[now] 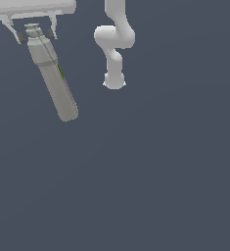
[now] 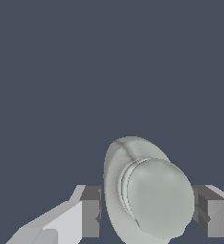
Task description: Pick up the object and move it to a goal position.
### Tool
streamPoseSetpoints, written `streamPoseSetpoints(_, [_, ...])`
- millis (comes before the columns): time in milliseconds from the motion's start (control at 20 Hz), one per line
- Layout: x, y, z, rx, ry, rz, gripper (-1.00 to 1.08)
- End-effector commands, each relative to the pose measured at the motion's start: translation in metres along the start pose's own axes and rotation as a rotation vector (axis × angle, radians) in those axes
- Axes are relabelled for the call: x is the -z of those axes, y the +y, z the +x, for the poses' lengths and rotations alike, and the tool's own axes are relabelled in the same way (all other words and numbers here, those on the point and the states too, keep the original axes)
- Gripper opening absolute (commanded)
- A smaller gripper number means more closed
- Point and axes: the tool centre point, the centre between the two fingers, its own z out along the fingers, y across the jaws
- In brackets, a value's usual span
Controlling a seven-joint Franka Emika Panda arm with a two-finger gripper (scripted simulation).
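Though seen only cap-first from the wrist, reads as a slim bottle (image 1: 53, 78): pale grey-beige, with a round cap (image 2: 158, 198), a narrower neck and a green label (image 1: 60, 71) along one side. Sits directly under the claw (image 1: 36, 35), cap up between the pads (image 1: 21, 37), body running away from the claw. Cannot tell whether resting on the ground (image 1: 160, 186) or lifted clear.

Probably light and rigid, likely hard plastic, so no give under pressure and little fear of crushing. Looks smooth and rounded, hence liable to slip or swing if pinched only at the cap. Better taken lower, at the neck or just under the cap's rim, for a ledge against sliding out.

As for the claw: straddles the cap. Has one pad on each side of the cap in the wrist view, contact there uncertain.
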Motion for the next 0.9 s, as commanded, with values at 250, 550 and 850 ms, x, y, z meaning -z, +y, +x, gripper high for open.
streamPoseSetpoints(250, [0.065, 0.038, -0.003, 0.066, 0.099, 0.011, -1.00])
streamPoseSetpoints(550, [0.095, 0.061, -0.008, 0.099, 0.145, 0.022, -1.00])
streamPoseSetpoints(850, [0.111, 0.074, -0.010, 0.114, 0.170, 0.030, -1.00])
